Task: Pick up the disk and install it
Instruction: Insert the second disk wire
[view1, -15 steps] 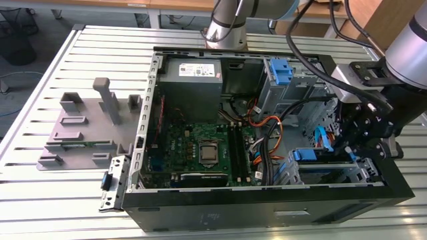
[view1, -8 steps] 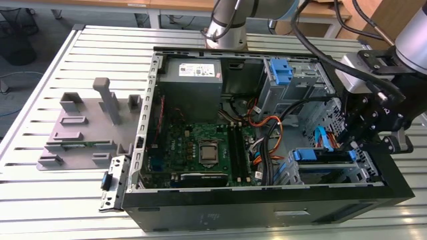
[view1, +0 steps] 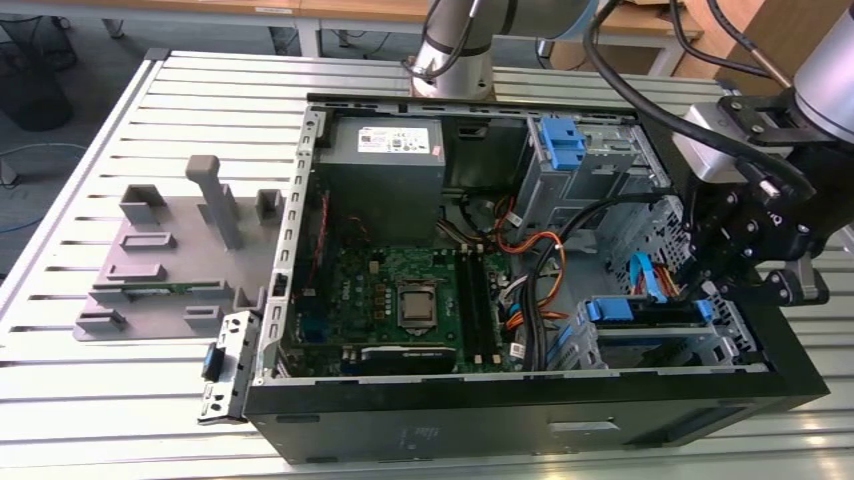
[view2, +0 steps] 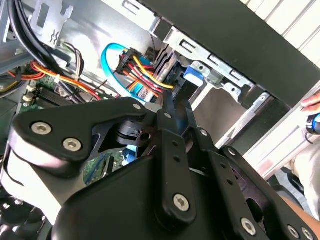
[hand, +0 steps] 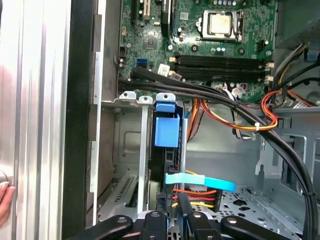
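Grey fixture (view1: 160, 255): idle on the slatted table (view1: 107, 400) at the exterior view's left.
Computer case (view1: 534, 420): open, motherboard (view1: 400, 300) exposed mid-frame.
Disk (view1: 647, 310): seated edge-on in the drive cage (view1: 667, 345) at the exterior view's right, blue bracket showing.
Gripper (hand: 172, 205): 2 fingers pinched nearly together at the disk's cable end; actual hold cannot be told.
Risk: the orange and blue cables (hand: 200, 182) crowd the fingers and could snag or unplug.
Person's hand (hand: 6, 200): near the case, could be struck.
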